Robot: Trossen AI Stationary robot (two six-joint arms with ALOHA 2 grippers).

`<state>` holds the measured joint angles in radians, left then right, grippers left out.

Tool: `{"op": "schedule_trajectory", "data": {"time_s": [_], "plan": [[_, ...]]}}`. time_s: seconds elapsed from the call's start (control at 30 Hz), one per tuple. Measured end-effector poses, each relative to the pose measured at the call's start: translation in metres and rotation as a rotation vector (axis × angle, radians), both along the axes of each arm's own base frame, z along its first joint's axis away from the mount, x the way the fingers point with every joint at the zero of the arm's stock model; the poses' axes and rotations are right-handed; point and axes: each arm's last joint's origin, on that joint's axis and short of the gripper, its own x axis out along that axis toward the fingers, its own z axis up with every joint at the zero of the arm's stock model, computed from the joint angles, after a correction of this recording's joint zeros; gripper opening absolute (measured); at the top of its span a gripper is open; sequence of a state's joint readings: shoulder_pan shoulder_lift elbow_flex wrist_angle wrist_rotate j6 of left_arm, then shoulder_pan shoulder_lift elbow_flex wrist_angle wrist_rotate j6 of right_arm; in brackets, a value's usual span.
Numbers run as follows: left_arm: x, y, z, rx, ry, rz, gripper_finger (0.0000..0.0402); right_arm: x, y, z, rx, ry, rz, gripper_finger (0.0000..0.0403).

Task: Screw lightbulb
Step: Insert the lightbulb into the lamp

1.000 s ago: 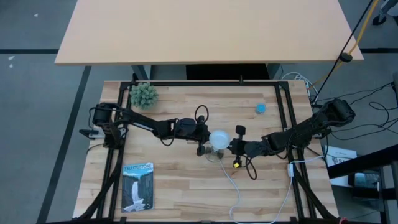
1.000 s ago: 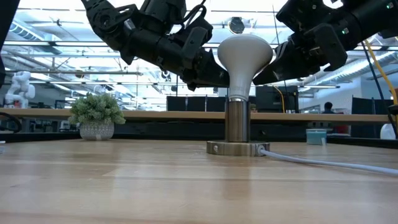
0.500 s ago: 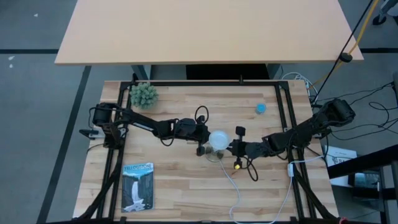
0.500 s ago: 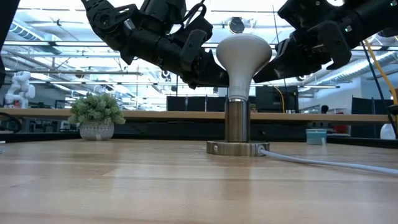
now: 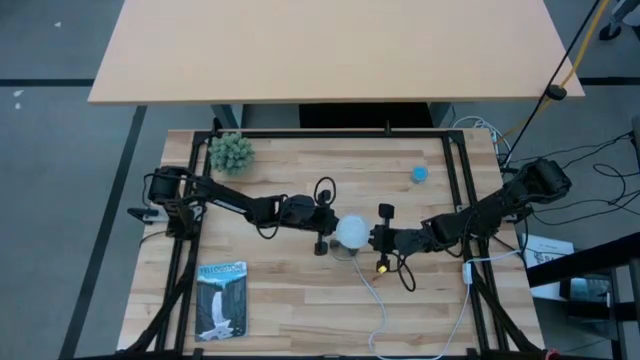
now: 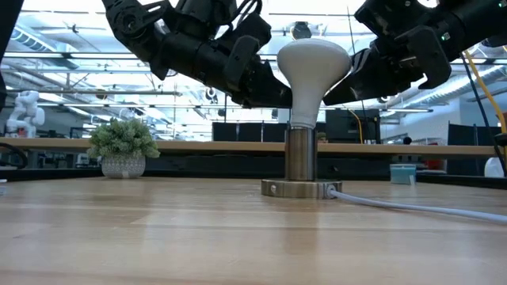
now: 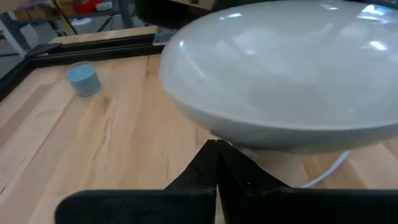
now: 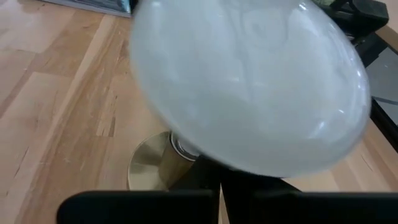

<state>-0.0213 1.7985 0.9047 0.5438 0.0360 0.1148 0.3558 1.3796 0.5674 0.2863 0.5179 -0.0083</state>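
Lightbulb standing in its socket, a claw on either side.

Both claws are pressed together: the left claw point(image 5: 322, 232) and the right claw point(image 5: 376, 240) flank the lightbulb point(image 6: 313, 75), which stands upright between them in the socket point(image 6: 301, 162) on the table point(image 5: 290, 300). Neither looks clearly nearer.

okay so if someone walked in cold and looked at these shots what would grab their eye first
The white lightbulb standing upright in the silvery socket at mid-table, white cord trailing off its base. Next, the two dark arms closing on it from either side, the left gripper and right gripper both shut against the bulb's body below the dome.
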Motion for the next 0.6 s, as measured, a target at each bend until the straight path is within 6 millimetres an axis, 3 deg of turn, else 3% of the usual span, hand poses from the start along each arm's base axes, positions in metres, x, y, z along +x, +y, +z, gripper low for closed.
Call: {"op": "schedule_trajectory", "data": {"time_s": [0.6], "plan": [[0.0001, 0.0020, 0.0000, 0.006, 0.000, 0.030, 0.0002, 0.0019, 0.0002, 0.0031, 0.004, -0.039, -0.011, 0.0000]]}}
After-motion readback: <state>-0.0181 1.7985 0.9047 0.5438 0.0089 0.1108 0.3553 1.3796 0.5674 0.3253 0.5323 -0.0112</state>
